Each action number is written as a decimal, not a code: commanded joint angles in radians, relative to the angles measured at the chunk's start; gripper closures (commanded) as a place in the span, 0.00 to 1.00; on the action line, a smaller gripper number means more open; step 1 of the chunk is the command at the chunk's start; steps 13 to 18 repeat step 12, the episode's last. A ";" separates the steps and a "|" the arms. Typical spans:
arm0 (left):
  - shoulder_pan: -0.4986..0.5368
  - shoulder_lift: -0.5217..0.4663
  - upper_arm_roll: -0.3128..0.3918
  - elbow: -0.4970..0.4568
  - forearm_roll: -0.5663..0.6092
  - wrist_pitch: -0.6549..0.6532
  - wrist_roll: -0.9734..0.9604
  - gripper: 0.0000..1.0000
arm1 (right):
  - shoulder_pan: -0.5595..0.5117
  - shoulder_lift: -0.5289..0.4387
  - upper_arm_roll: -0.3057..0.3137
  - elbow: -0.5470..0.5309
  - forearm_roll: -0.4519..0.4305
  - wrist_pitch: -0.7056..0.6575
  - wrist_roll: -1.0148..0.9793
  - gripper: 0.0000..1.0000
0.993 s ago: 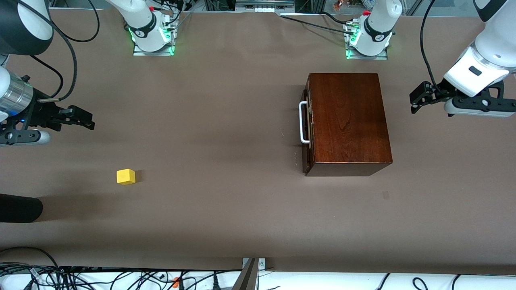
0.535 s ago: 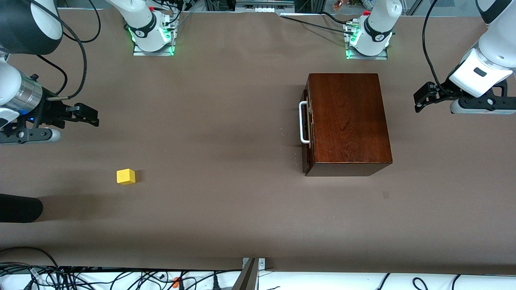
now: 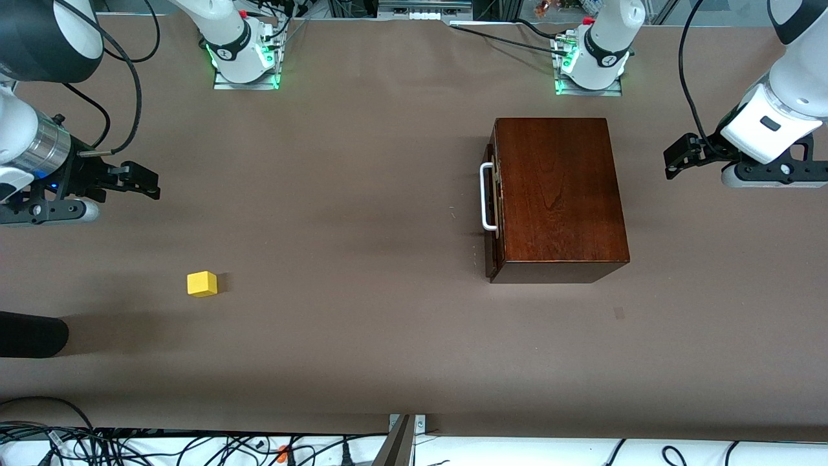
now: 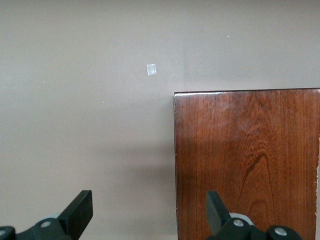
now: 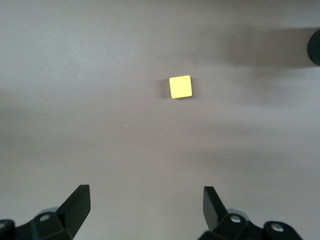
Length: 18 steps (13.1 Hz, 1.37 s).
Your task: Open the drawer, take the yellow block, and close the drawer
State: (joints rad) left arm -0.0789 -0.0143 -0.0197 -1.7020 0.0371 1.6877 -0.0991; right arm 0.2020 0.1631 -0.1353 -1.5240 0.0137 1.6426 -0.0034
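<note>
While the drawer [image 3: 491,197] is seen pushed shut in its dark wooden box [image 3: 557,194], with the white handle [image 3: 486,197] facing the right arm's end of the table, the yellow block [image 3: 202,283] is found on the bare brown table [image 3: 362,310], well apart from the box and nearer the front camera. The right gripper [image 3: 147,182] is held empty with fingers spread over the table at the right arm's end, the block lying ahead of it untouched. The left gripper [image 3: 676,158] is likewise held wide apart and empty, over the table just beside the box at the left arm's end.
</note>
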 commanded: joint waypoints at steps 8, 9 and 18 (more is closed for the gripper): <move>0.004 0.034 -0.003 0.053 -0.008 -0.036 0.021 0.00 | 0.000 0.039 0.000 0.108 -0.060 0.020 0.014 0.00; 0.004 0.034 -0.003 0.053 -0.008 -0.036 0.021 0.00 | -0.004 0.039 -0.001 0.116 -0.058 0.020 0.019 0.00; 0.004 0.034 -0.003 0.053 -0.008 -0.036 0.021 0.00 | -0.006 0.035 -0.012 0.114 -0.052 0.013 0.010 0.00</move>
